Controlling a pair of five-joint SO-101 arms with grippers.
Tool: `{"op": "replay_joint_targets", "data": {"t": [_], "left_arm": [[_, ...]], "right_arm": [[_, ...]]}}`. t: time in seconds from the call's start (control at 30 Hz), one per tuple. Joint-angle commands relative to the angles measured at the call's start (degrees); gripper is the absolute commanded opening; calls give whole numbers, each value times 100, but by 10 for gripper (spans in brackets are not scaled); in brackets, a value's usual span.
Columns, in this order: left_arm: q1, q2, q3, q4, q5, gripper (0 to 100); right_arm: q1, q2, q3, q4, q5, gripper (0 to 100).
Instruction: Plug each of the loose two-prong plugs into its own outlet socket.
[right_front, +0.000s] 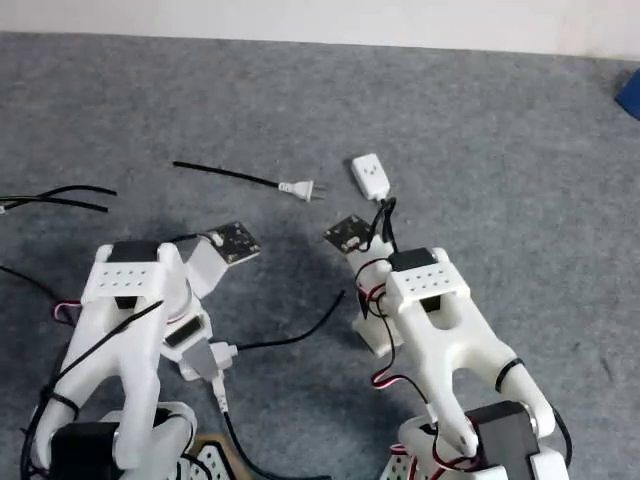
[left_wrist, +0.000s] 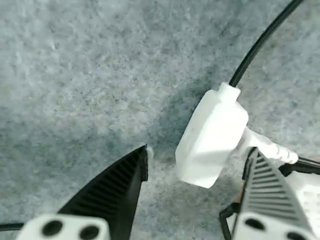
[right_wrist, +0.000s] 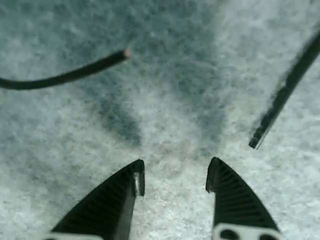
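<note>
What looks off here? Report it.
The thin black cord on the grey felt mat ends in a cut tip with bare copper showing. The white two-prong plug also trails a cord that joins nothing.

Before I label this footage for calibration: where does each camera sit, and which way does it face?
High view: fixed overhead, looking down on the grey mat; left arm and right arm show.
Left wrist view: on that wrist, facing down at a white outlet socket; open left end effector shows.
Right wrist view: on that wrist, facing down at a black cable end; open right end effector shows.
Shared: high and left wrist views show that white outlet socket.
</note>
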Motion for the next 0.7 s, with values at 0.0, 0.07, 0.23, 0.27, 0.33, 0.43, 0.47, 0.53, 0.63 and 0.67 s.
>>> {"op": "replay_joint_targets", "data": {"t": [0.0, 0.07, 0.23, 0.27, 0.33, 0.43, 0.47, 0.53, 0.63, 0.67], "left_arm": [[75, -145, -13, 0, 62, 301], [75, -145, -13, 9, 53, 300], [-180, -145, -22, 167, -334, 299], [-321, -154, -31, 202, -431, 299], [-602, -154, -13, 220, -677, 299], [-998, -110, -4, 220, -914, 299], [-1095, -110, -4, 211, -967, 299], [-1165, -110, 92, 176, -1029, 299], [-1165, -110, 259, 158, -1029, 299], [-1156, -110, 277, 114, -1011, 299]], "right_arm": [[57, -198, -13, -171, -18, 198], [57, -198, -13, -171, -18, 198], [57, -171, -13, -171, -9, 198], [57, -163, -13, -180, -9, 198], [48, -163, -13, -180, -9, 198], [48, -154, 22, -295, -9, 198], [48, -154, 57, -295, -9, 198], [31, -189, 84, -295, -9, 198], [31, -189, 84, -295, -9, 198], [31, -189, 92, -295, -9, 198]]}}
